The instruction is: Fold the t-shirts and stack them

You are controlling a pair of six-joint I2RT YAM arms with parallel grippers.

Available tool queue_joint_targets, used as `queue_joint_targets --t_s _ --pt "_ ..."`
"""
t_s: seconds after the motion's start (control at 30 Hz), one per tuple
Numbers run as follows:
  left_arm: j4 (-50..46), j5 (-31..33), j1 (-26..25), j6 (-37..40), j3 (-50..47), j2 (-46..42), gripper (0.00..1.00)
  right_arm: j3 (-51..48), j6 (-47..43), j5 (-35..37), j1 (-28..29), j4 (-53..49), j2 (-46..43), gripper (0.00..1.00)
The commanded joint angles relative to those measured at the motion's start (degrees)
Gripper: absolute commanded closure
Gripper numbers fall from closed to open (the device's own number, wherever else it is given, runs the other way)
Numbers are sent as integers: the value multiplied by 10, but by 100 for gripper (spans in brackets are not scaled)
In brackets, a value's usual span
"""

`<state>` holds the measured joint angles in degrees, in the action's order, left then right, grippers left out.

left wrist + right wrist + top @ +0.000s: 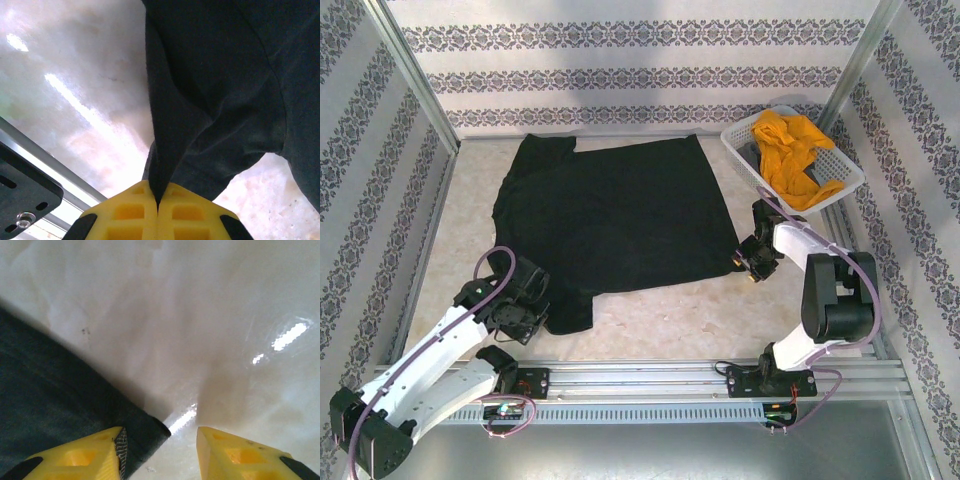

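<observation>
The left gripper point(158, 202) is clenched on the near-left edge of the black t-shirt point(620, 215), which lies spread mid-table. The right gripper point(160, 440), jaws apart, straddles its near-right hem corner. This looks like grasping for the first fold, and next the right must pinch that corner. In the basket point(738, 152), far right, lies the yellow t-shirt point(795, 150).

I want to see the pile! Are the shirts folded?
Not yet. The black t-shirt lies spread on the table. The left gripper pinches one near corner; the right gripper is open at the other. Folding remains, and the yellow t-shirt sits in the basket.
</observation>
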<state>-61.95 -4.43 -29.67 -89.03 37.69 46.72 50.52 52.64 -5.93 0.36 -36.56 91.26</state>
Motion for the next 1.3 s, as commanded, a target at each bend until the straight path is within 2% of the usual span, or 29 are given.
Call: queue_joint_targets --t_s 0.0,0.17,0.3,0.43,0.6,0.77,1.0,1.27 --pt "-32 27 -9 -9 21 4 100 9 19 -7 -3 6 8 61" --pt "-24 25 -8 -9 21 6 100 10 22 -13 -3 32 29 74" --pt "-16 42 -8 -20 18 -6 100 20 16 -7 -3 39 37 100" --pt "24 79 -8 -23 27 -15 100 20 12 2 1 29 12 100" --pt "83 140 -4 17 62 7 100 24 17 2 12 -2 -25 100" --pt "177 152 24 44 67 27 100 30 31 3 30 -35 -53 100" --pt "265 98 111 123 92 80 100 83 33 -1 36 -53 -35 100" --pt "309 56 200 185 121 134 100 174 43 -9 34 -61 25 100"
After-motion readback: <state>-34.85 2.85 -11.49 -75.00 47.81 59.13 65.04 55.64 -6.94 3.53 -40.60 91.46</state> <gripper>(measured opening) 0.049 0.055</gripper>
